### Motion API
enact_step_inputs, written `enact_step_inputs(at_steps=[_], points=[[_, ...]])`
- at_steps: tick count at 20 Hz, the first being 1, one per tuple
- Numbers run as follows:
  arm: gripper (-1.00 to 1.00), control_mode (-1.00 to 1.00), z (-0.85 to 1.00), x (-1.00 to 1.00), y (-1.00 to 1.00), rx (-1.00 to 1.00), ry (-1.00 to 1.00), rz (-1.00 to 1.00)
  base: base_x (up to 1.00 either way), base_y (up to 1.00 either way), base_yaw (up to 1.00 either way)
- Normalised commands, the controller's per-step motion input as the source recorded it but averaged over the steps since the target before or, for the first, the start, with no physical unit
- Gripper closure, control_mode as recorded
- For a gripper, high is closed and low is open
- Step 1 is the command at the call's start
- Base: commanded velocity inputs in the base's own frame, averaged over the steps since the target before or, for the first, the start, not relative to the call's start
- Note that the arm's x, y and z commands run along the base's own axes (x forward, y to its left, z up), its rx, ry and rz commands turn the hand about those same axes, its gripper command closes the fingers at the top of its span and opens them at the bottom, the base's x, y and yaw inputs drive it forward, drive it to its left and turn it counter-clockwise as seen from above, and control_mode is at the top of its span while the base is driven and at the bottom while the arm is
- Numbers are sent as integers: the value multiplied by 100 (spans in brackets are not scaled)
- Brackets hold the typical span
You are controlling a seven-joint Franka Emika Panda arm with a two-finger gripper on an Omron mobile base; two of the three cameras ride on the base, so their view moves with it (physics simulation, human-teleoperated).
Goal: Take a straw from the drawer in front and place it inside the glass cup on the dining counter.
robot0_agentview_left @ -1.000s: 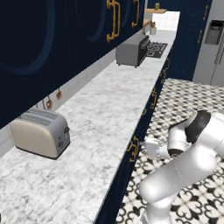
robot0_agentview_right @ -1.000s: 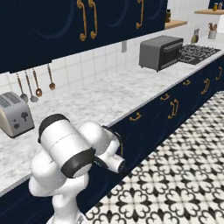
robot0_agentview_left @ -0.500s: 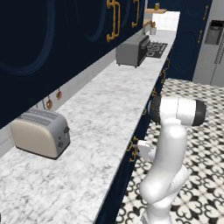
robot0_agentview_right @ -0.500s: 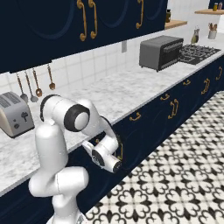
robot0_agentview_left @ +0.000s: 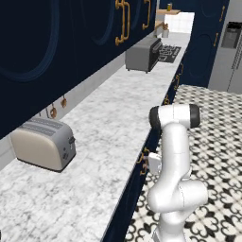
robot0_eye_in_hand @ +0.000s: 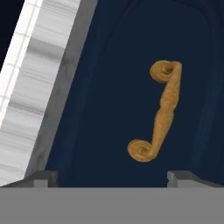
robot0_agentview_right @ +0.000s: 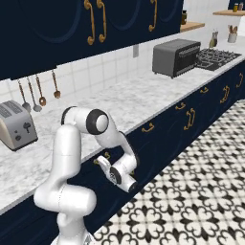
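The robot's two-finger gripper (robot0_eye_in_hand: 112, 175) stands spread wide with nothing between its tips, which rise apart at the bottom of the hand view. Just ahead of it is the flat navy-blue drawer front (robot0_eye_in_hand: 113, 109), and on that front the curled brass handle (robot0_eye_in_hand: 158, 111), close but not yet touched. The handle sits a little off the midline between the tips, so the gripper probably needs a small sideways correction before closing on it.

From the right base view the white arm folds down from its shoulder so the gripper (robot0_agentview_right: 123, 178) hangs below the edge of the marble table (robot0_agentview_right: 129, 103) and faces the drawer (robot0_agentview_right: 107, 165). That low, level pose suits a straight pull outward. The drawer looks fully shut, so the striped straw presumably lies hidden inside it; the task is at its first step.

Farther along the table stand a silver two-slot toaster (robot0_agentview_left: 43, 143) on one side and a dark grey toaster oven (robot0_agentview_left: 142, 53) toward the far end. Beyond that is a black stovetop (robot0_agentview_right: 215, 56), though its detail is too small to read well.
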Motion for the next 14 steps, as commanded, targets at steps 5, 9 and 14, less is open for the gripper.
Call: enact_step_inputs(at_steps=[5,9,14], points=[[-100,-100,-15,59,-1,5,0,0,0,0,0],[-100,-100,-8,55,7,0,4,-1,0,0,0],[-100,-100,-35,47,6,0,11,-3,0,0,0]])
